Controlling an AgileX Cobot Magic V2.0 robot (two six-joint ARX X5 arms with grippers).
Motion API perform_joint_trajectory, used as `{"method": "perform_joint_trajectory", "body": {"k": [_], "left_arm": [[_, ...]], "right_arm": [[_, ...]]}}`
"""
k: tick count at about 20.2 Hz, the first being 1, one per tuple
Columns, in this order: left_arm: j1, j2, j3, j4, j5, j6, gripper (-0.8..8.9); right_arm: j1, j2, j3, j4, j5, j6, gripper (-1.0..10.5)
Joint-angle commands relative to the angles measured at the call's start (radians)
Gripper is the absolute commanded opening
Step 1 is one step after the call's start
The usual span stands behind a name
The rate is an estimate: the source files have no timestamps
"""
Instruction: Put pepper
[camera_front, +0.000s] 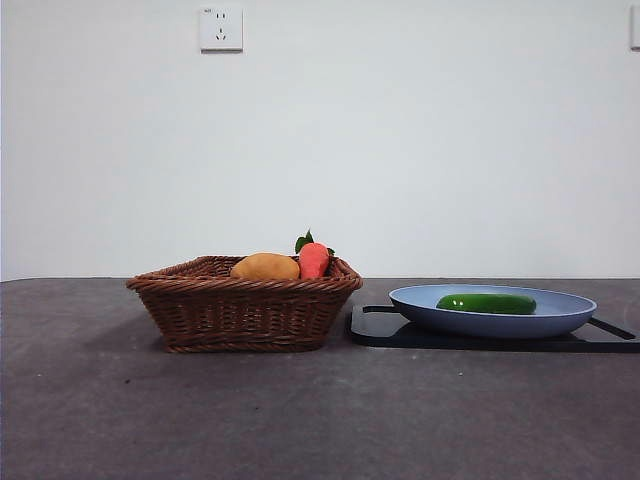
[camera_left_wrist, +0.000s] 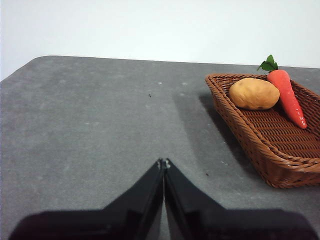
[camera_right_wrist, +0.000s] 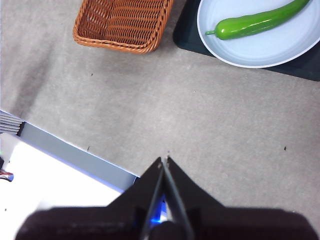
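Observation:
The pepper (camera_front: 486, 303), glossy green and elongated, lies in a pale blue plate (camera_front: 540, 322) that stands on a black board at the right. It also shows in the right wrist view (camera_right_wrist: 255, 23), lying in the plate (camera_right_wrist: 280, 52). My right gripper (camera_right_wrist: 164, 161) is shut and empty, high above the table near its front edge, well away from the plate. My left gripper (camera_left_wrist: 163, 163) is shut and empty above bare table, to the left of the basket. Neither gripper shows in the front view.
A brown wicker basket (camera_front: 245, 310) stands left of the plate and holds a tan-orange oval item (camera_front: 265, 267) and a red-orange leafy-topped item (camera_front: 314, 259). The black board (camera_front: 385, 328) lies under the plate. A white surface (camera_right_wrist: 45, 190) shows past the table's edge.

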Motion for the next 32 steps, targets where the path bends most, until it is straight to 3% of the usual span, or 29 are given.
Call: {"method": "perform_joint_trajectory", "body": {"k": [1,12,13,15,19,27,32], "left_arm": [[0.003,-0.005,-0.01,0.01,0.003,-0.01,0.08],[0.003,-0.005,-0.01,0.01,0.002,-0.01,0.08],[0.003,-0.005,-0.01,0.01,0.002,-0.01,0.08],[0.003,-0.005,-0.01,0.01,0.002,-0.01,0.08],[0.003,-0.005,-0.01,0.01,0.003,-0.01,0.08],[0.003,-0.005,-0.01,0.01,0.002,-0.01,0.08],[0.003,-0.005,-0.01,0.01,0.002,-0.01,0.08]], "right_arm": [[0.002,0.005,0.015,0.008,0.002,0.005,0.1],[0.002,0.005,0.015,0.008,0.001,0.001,0.1],[-0.002,0.005,0.015,0.016,0.009,-0.024,0.1],[-0.034,-0.025,0.013,0.105,0.053,-0.073,0.1],[-0.123,-0.182,-0.079,0.392,0.056,-0.025,0.1],[-0.182,-0.531,-0.64,0.955,0.068,0.001,0.1],[-0.179,-0.668,-0.857,1.102,0.206,0.073,0.1]]}}
